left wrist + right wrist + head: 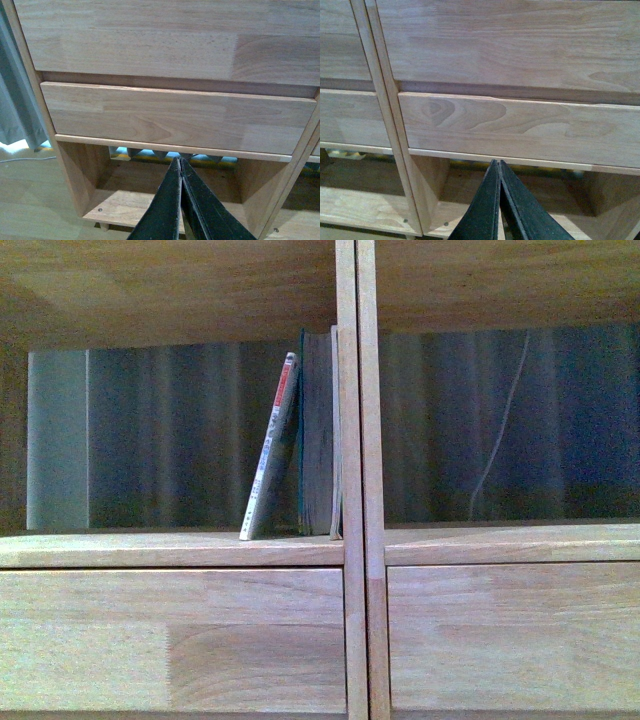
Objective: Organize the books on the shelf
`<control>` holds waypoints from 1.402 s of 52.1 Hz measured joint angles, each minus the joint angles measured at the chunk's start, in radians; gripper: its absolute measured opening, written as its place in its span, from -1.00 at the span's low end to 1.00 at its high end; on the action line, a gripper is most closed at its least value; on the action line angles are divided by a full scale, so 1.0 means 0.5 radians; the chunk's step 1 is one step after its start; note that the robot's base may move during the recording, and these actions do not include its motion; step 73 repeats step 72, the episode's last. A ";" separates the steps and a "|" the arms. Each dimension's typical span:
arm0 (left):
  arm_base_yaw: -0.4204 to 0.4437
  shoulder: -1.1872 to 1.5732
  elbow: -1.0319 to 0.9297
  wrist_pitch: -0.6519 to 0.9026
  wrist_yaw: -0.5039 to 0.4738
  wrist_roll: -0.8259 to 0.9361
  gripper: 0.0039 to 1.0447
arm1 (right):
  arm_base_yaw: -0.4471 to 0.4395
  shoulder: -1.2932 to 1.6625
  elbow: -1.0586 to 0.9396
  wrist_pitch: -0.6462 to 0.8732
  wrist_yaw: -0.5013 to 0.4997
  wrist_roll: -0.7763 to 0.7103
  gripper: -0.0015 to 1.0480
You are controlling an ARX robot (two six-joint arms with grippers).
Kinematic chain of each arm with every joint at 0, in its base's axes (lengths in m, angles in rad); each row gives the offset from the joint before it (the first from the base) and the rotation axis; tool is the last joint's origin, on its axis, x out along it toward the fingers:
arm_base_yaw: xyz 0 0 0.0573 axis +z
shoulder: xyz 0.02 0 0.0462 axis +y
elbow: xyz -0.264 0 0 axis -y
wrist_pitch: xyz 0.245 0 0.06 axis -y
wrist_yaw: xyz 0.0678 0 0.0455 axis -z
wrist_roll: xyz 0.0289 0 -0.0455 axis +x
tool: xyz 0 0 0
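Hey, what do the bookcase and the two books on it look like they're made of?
The bookcase looks like light solid or jointed wood with a matte finish: visible grain and block seams on the drawer fronts. The thin book seems a paperback, with a smooth white printed spine. The thicker teal book shows greyish paper page edges; its cover material is hard to tell.

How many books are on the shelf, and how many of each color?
White-spined book, leaning: 1
Teal book, upright: 1
Total: 2 books, both in the left compartment of the shelf.
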 joint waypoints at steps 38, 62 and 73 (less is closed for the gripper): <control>0.000 0.000 0.000 -0.003 0.000 -0.001 -0.55 | 0.000 0.000 0.000 0.000 0.000 -0.001 -0.22; 0.000 0.000 0.000 -0.003 0.000 0.001 0.89 | 0.000 0.000 0.000 0.000 0.000 0.005 0.86; 0.000 0.000 0.000 -0.003 0.000 0.000 0.86 | 0.000 0.000 0.000 0.000 0.000 0.005 0.86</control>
